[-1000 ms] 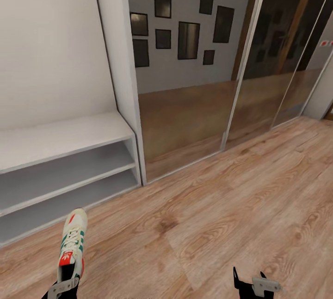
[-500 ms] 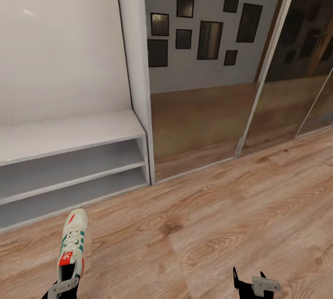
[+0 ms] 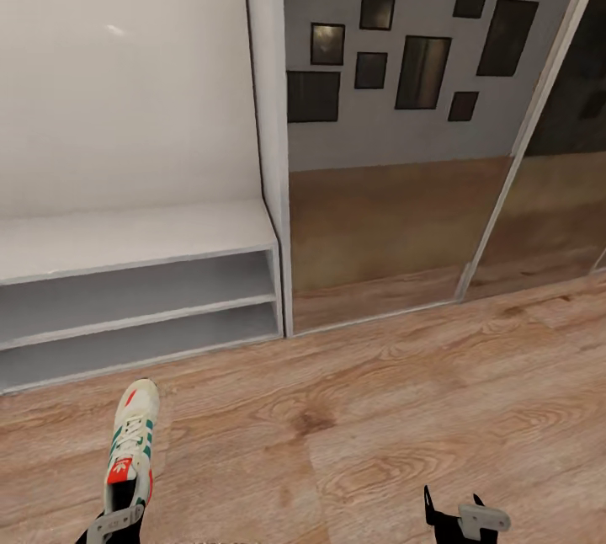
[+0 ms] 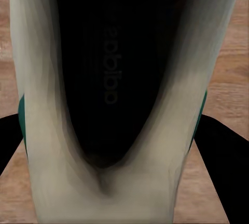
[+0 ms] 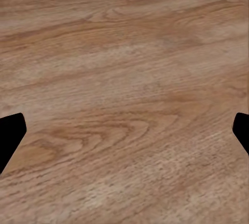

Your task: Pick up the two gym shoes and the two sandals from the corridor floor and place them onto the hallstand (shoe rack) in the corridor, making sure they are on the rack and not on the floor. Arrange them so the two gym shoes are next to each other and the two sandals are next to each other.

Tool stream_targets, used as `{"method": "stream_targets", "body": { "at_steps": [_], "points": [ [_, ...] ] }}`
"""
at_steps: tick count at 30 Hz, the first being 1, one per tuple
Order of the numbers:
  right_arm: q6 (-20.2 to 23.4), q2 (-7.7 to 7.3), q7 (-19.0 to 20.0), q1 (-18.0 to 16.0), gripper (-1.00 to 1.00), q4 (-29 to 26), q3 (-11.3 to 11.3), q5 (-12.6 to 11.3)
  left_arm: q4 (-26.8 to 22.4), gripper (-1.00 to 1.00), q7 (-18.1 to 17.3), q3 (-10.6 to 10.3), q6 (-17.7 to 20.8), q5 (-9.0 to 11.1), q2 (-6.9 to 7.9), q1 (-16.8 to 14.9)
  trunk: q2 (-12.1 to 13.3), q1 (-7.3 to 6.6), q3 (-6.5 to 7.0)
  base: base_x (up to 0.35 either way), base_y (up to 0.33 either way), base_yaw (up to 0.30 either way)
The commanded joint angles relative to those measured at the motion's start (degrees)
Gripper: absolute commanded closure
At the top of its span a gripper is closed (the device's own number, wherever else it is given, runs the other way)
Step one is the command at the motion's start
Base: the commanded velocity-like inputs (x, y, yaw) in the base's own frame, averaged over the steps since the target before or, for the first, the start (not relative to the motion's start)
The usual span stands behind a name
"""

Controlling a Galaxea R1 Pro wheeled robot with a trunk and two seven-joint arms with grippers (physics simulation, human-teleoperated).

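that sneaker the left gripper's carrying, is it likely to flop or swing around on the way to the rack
The gym shoe probably keeps its shape: it sticks out straight from the left gripper with no visible sag. Held at the heel end, with the toe far out, it may pivot. The left wrist view shows its open collar between the fingers, soft material that could slip.

White, green-striped gym shoe (image 3: 131, 443)

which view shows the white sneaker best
The head view: the white lace-up sneaker with green stripes shows from above, held in the left end effector. The left wrist view shows its dark opening up close. The right wrist view shows wood floor.
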Motion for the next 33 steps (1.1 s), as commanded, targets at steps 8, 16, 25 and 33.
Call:
{"method": "stream_targets", "body": {
  "at_steps": [8, 16, 25, 33],
  "points": [
    [-0.15, 0.01, 0.20, 0.00, -1.00, 0.06, -0.07, -0.27, 0.08, 1.00, -0.61, 0.12, -0.08, 0.57, 0.01, -0.04, -0.02, -0.01, -0.13, 0.003, -0.101, 0.274],
    [-0.15, 0.01, 0.27, -0.03, -1.00, 0.10, -0.07, -0.27, 0.09, 1.00, -0.61, 0.12, -0.08, 0.57, 0.03, -0.03, -0.02, -0.01, -0.29, 0.000, -0.005, 0.274],
    [-0.15, -0.01, 0.27, -0.01, -1.00, 0.10, -0.07, -0.27, 0.12, 1.00, -0.61, 0.12, -0.08, 0.57, 0.07, -0.03, -0.02, -0.01, -0.48, 0.000, 0.000, 0.274],
    [-0.15, 0.03, 0.27, -0.03, -1.00, 0.10, -0.07, -0.27, 0.10, 1.00, -0.61, 0.12, -0.08, 0.57, 0.09, -0.03, -0.02, -0.01, -0.65, 0.000, 0.000, 0.274]
  ]
}}
